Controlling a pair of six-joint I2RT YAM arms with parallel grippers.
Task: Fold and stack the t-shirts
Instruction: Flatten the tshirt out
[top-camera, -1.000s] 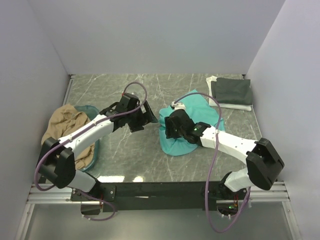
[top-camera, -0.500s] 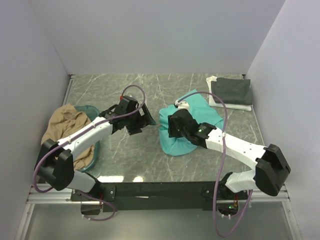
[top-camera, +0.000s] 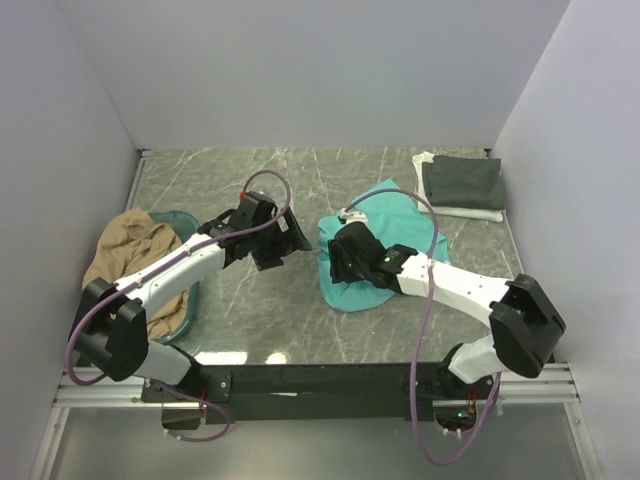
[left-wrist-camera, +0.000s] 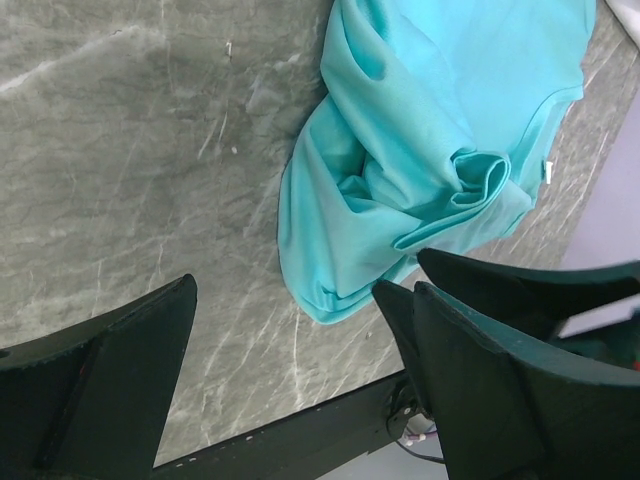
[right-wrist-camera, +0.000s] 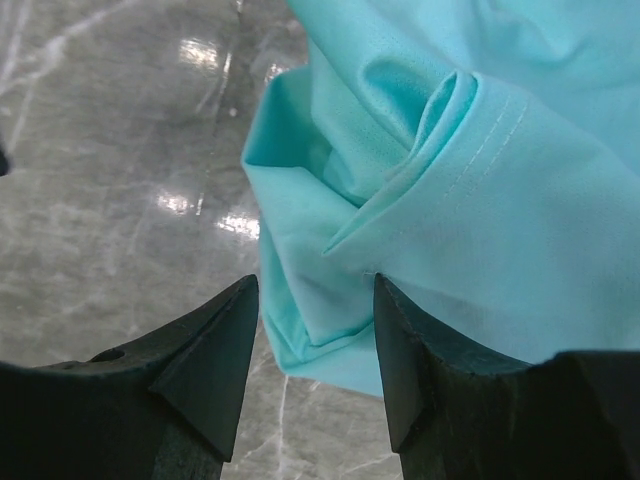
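A teal-green t-shirt (top-camera: 400, 225) (left-wrist-camera: 420, 140) (right-wrist-camera: 480, 180) lies crumpled in the middle of the table. My right gripper (top-camera: 335, 262) (right-wrist-camera: 315, 285) hangs over its near-left edge, jaws apart, with a folded hem showing between and below the fingertips. My left gripper (top-camera: 290, 240) (left-wrist-camera: 288, 290) stands wide open over bare table just left of the shirt, holding nothing. A tan t-shirt (top-camera: 135, 250) is heaped in the basket at the left. At the back right a dark grey t-shirt (top-camera: 462, 182) lies folded on a white t-shirt (top-camera: 470, 212).
The teal plastic basket (top-camera: 185, 218) sits against the left wall. Grey walls close in the marble table (top-camera: 250, 320) on three sides. The black front rail (top-camera: 330, 380) runs along the near edge, also seen in the left wrist view.
The left gripper has barely moved. The right gripper has shifted a little over the shirt's left edge and its jaws have narrowed somewhat.
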